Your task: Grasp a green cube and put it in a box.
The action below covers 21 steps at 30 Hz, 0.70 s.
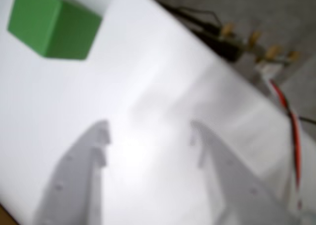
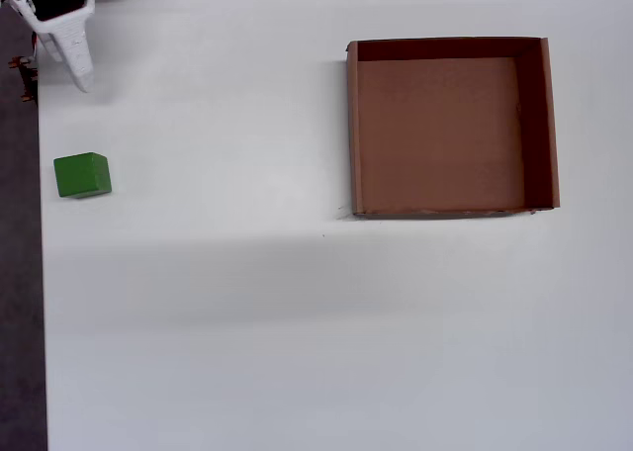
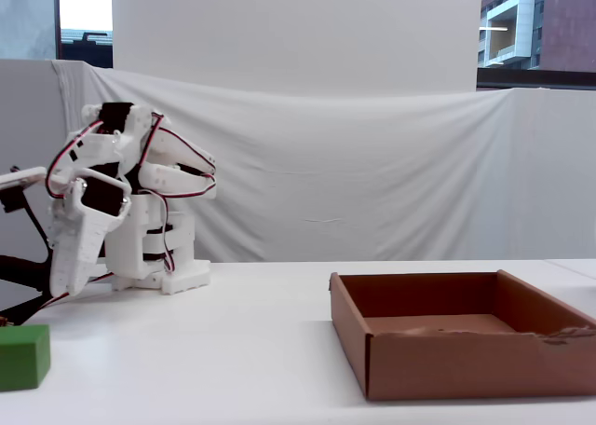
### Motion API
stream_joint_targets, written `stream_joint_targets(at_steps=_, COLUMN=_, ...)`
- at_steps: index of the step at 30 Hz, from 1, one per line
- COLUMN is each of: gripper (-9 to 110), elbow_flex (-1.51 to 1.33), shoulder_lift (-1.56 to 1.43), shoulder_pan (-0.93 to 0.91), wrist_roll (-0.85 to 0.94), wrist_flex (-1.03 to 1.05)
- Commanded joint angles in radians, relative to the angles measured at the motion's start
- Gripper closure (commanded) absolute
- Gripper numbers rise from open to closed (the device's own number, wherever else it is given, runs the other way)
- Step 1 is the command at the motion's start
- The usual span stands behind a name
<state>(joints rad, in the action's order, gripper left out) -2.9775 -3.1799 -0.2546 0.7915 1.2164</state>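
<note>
Overhead view: cube [image 2: 82,175] on the table [image 2: 247,322] at nine o'clock, near its edge. Box [image 2: 451,127] well apart at two o'clock. My gripper [image 2: 79,75] at eleven, up-frame of the cube, not touching. Box floor holds nothing.

Wrist view: heavily blurred throughout. The cube [image 1: 52,25] shows soft edges, and the gripper [image 1: 148,136] fingers read as pale grey shapes with little contrast against the table [image 1: 148,62]. A bright glare patch sits between the fingers. Wires at upper right are out of focus.

Overhead view: sharp and evenly bright. A broad, faint shadow band crosses the table [image 2: 297,273] below the box [image 2: 550,125], whose right inner wall is in shade.

Fixed view: sharp, with soft diffuse light. Windows at the top corners show daylight. The box [image 3: 466,364] interior is darker than its front wall.
</note>
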Motion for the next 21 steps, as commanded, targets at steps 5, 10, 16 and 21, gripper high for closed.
stream_joint_targets(at_steps=5, gripper=79, elbow_flex=0.006, shoulder_lift=-0.005, shoulder_pan=0.026, wrist_roll=-0.003, wrist_flex=0.009)
stream_joint_targets(at_steps=10, gripper=79, elbow_flex=0.006, shoulder_lift=-0.005, shoulder_pan=0.026, wrist_roll=-0.003, wrist_flex=0.009)
stream_joint_targets(at_steps=16, gripper=79, elbow_flex=0.006, shoulder_lift=-0.005, shoulder_pan=0.026, wrist_roll=-0.003, wrist_flex=0.009)
stream_joint_targets(at_steps=21, gripper=79, elbow_flex=0.006, shoulder_lift=-0.005, shoulder_pan=0.021, wrist_roll=-0.003, wrist_flex=0.009)
